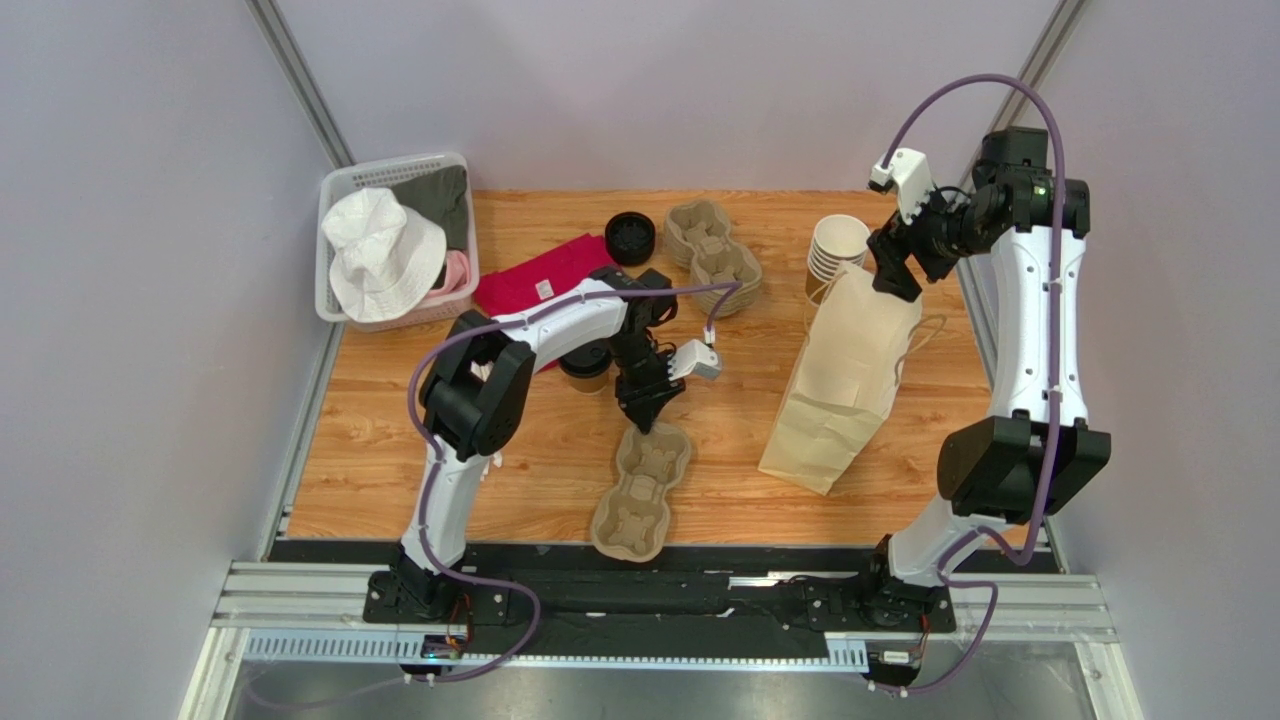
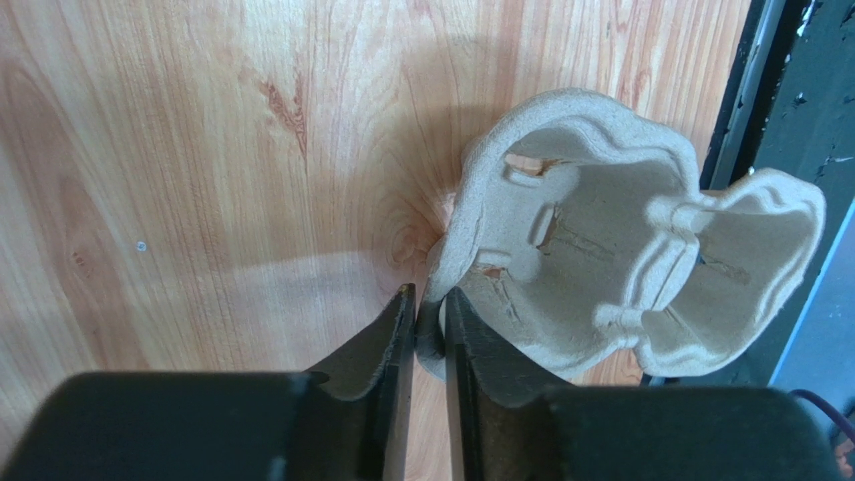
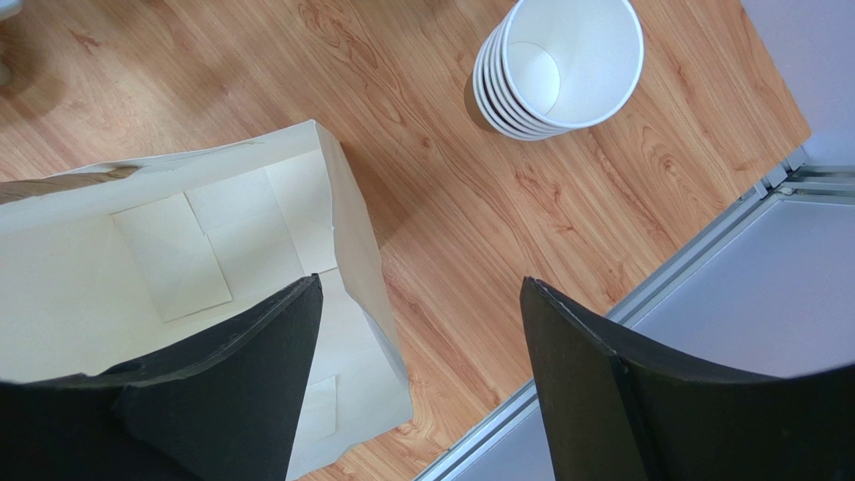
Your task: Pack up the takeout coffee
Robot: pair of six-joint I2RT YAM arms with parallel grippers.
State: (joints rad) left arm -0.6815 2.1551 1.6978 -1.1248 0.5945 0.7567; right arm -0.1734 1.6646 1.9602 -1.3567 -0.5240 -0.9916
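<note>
The takeout coffee (image 1: 585,365), a brown cup under a black lid, stands on the table and is partly hidden behind my left arm. My left gripper (image 1: 646,405) (image 2: 430,301) is shut on the rim of a beige pulp cup carrier (image 1: 643,492) (image 2: 622,271) lying on the wood near the front edge. Over the mouth of the standing paper bag (image 1: 842,383) (image 3: 151,261) my right gripper (image 1: 897,278) (image 3: 419,286) is open. One of its fingers is above the bag's inside and the other is outside, with the bag's side wall between them.
A stack of lidless paper cups (image 1: 837,248) (image 3: 562,65) stands just behind the bag. Another pulp carrier (image 1: 714,248), a loose black lid (image 1: 630,236) and a red cloth (image 1: 549,278) lie at the back. A white basket (image 1: 338,300) with a hat sits far left.
</note>
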